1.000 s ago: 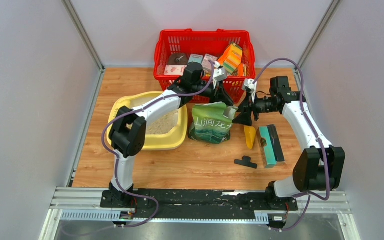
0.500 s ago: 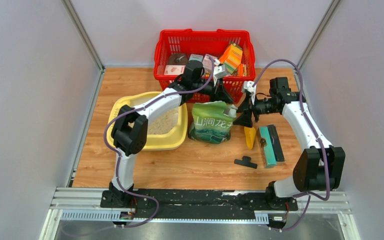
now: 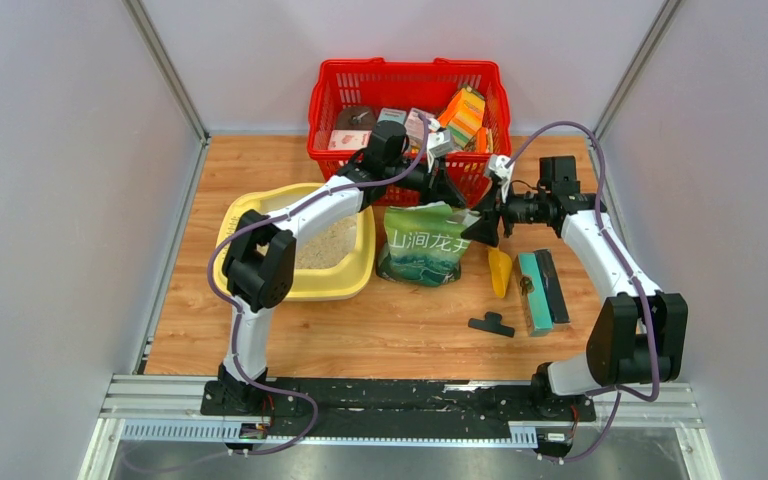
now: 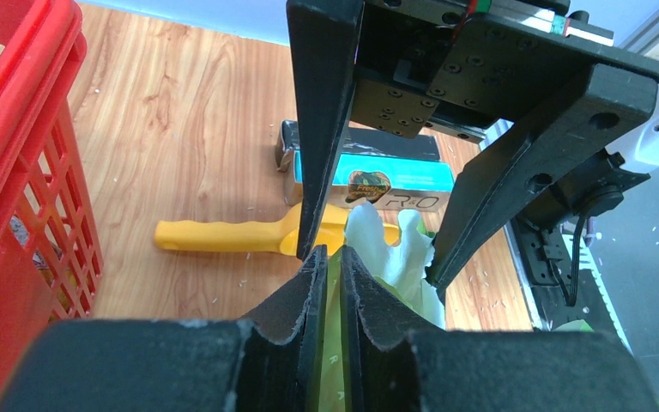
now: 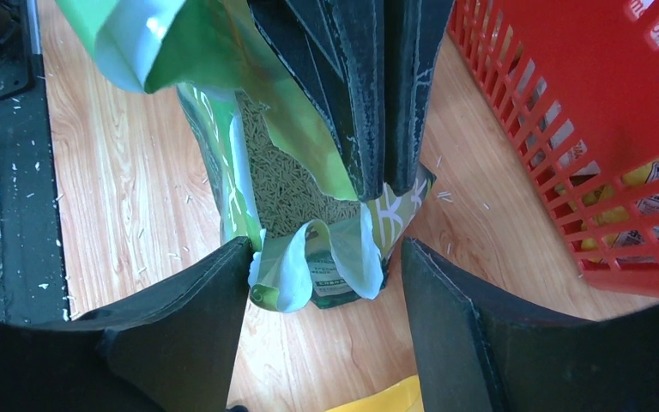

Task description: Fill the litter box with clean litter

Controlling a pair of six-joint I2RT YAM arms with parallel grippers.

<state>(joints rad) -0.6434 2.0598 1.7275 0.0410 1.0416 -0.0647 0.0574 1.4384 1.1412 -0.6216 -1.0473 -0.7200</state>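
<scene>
Litter box: the pale-yellow, rounded-rectangular plastic litter box (image 3: 310,288) lies on the left of the wooden surface (image 3: 360,330), and the left arm reaches across it.
Clean litter: a thin beige layer of clean litter (image 3: 332,245) covers part of the tray floor. More pellets show inside the bag's torn mouth in the right wrist view.
Bag: the green foil bag with white characters (image 3: 422,250) stands just beside the tray's right rim, mouth up.
Left claw: the left claw (image 4: 330,257) is clenched on a thin strip of the bag's top edge.
Right claw: the right claw (image 5: 324,257) is released, its jaws wide apart on either side of the opposite flap.
Risk: a one-sided pinch on thin foil could tear or slip when lifted, so the bag sags and spills onto the wood.
Around: a red mesh plastic basket (image 3: 410,64) of packets sits just behind the bag. A yellow plastic scoop (image 3: 500,272), a teal box (image 3: 533,290) and a small black T-shaped piece (image 3: 490,323) lie to its right.
In the way: the left arm over the tray narrows the pouring path.
</scene>
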